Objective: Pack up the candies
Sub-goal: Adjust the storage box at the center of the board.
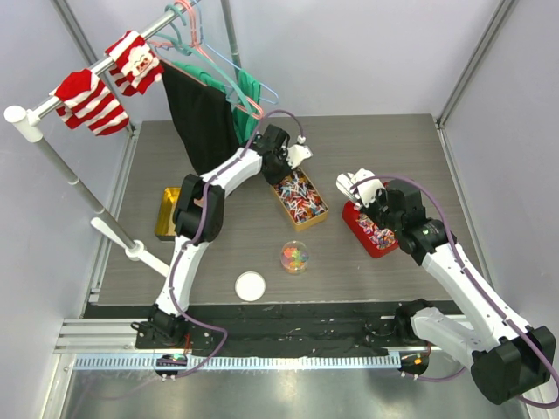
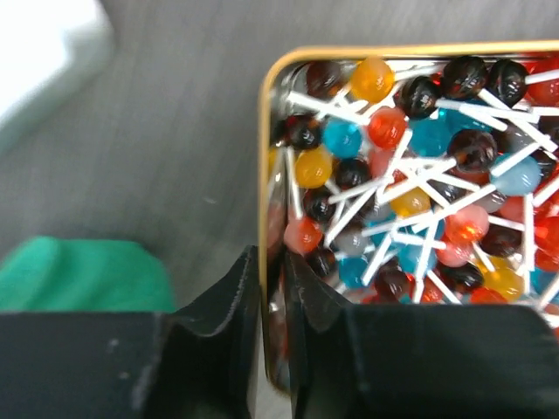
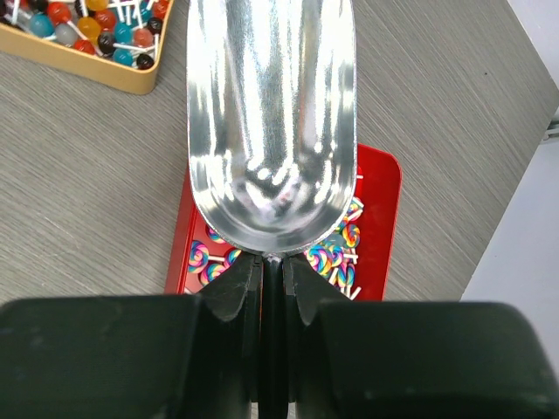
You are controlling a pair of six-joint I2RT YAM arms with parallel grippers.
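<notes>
Small round lollipop candies on white sticks fill a gold tin. My left gripper is shut on that tin's far wall, one finger inside and one outside. Rainbow swirl candies lie in a red tin. My right gripper is shut on the handle of a silver scoop, whose empty bowl hangs over the red tin. In the top view the scoop sits at the red tin's far end. A small clear cup of mixed candies stands between the arms.
A white round lid lies near the front edge. A gold lid lies at the left. A rack at the back left carries striped socks, hangers and black and green garments; green cloth lies beside the left fingers.
</notes>
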